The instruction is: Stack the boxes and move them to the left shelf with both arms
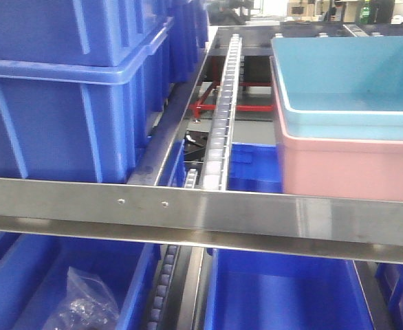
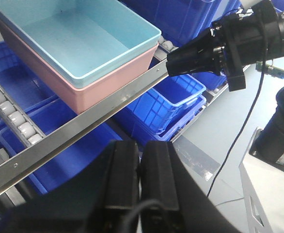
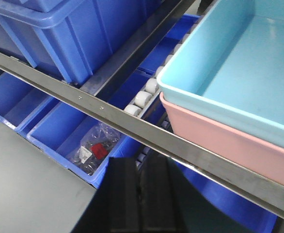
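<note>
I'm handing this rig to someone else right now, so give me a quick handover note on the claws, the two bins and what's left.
Left claw: shut, holding nothing, drawn back below the front rail.
Right claw: shut, empty, also in front of and below the rail.
Bins: the light blue bin is nested inside the pink bin; the stack sits on the shelf behind the rail, beside the white roller track.
Done: stacking, and the stack is on the shelf.
Left: probably nothing but confirming that the stack sits steady; its rear edge cannot be seen.
</note>
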